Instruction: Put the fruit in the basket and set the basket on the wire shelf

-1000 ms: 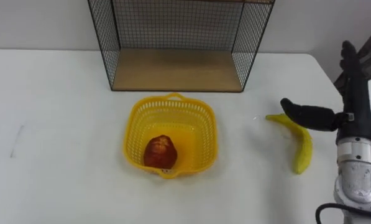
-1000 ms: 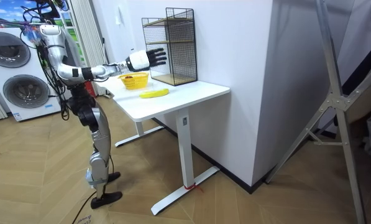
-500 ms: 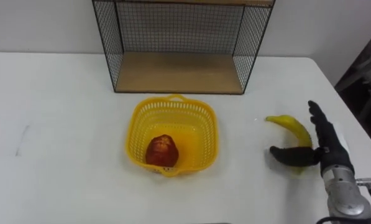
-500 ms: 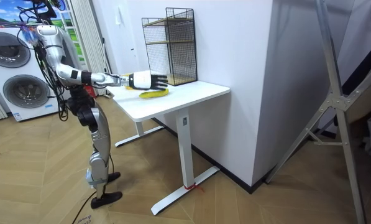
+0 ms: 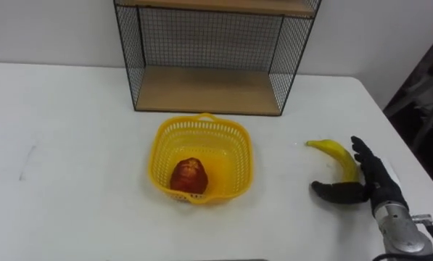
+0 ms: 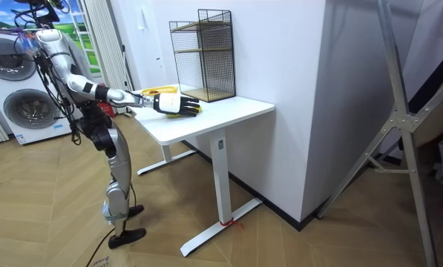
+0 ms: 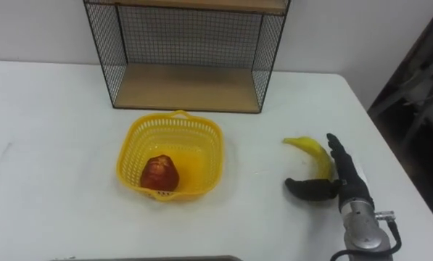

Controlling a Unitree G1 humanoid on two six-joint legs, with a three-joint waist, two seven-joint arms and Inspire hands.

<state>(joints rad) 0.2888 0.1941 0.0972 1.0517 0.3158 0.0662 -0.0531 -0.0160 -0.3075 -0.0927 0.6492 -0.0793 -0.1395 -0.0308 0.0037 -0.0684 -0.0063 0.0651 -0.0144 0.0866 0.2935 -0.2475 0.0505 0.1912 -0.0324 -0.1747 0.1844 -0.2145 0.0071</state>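
"To the right of the basket [image 5: 241,159], what can go wrong for the robot?" asks the first observer.

"The banana [image 5: 336,152] lies there on the table [image 5: 78,145], well apart from the basket. The right hand [image 5: 374,181] is at its near end, fingers straight along the fruit and thumb spread toward the basket. Nothing is pinched yet. If the hand closes so close to the tip, the banana may turn or slip out, because it is curved and smooth. It could also be pushed further right of the basket, toward the table edge."

"And the basket itself?"

"The red fruit [image 5: 189,175] is already inside it. The basket looks light, so a banana dropped on its rim may tip it. Behind the basket stands the wire shelf [image 5: 205,90]; a crooked approach might catch the rim on the mesh sides."

"Is there any writing?"

"None that can be read on these things."
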